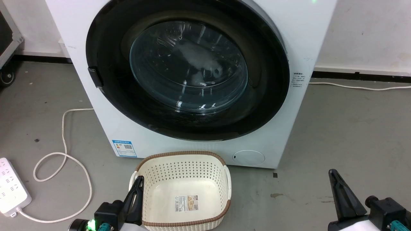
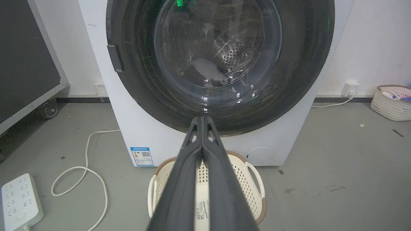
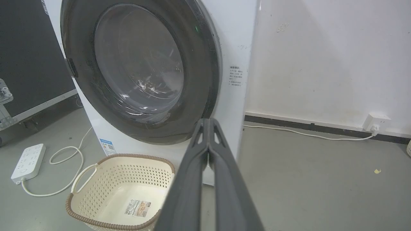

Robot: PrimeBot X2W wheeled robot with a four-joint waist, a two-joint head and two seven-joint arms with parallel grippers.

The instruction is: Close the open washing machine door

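**Left end effector** [image 2: 203, 119]: two long dark fingers, met at the tips, with a narrow gap between them lower down. Nothing is held. In the head view it is placed at the lower left, with its tip over the left edge of the laundry basket [image 1: 183, 154]. Whether they touch cannot be told.

**Right end effector** [image 3: 208, 121]: fingers met at the tips, with a thin slit visible lower down. Nothing is held. In the head view it is placed at the lower right, over the grey floor [image 1: 337, 128] and well apart from the machine.

**Laundry basket:** cream, perforated, brown-rimmed, with white handles. It is set on the floor just in front of the machine. A printed label is seen on its bottom.

**Washing machine door** [image 1: 188, 67]: round and black-rimmed with a bulging clear glass centre. It is seated flat in the front of the washing machine [image 1: 106, 128] and appears shut. A dark latch tab [image 1: 95, 77] is noted on its left edge. A perforated steel drum [image 2: 237, 54] and a pale shape [image 2: 207, 72] are seen through the glass; what the shape is cannot be told.

**Washing machine:** white. A blue-edged sticker [image 1: 124, 148] is fixed at its lower left and a round cover [image 1: 249, 158] at its lower right.

**Surroundings:**
- A white power strip [image 1: 11, 189] and a looped white cable [image 1: 63, 125] are laid on the floor to the left.
- A wall socket [image 3: 375, 122] is mounted on the wall to the right.
- A second basket [image 2: 390, 102] is placed by that wall.
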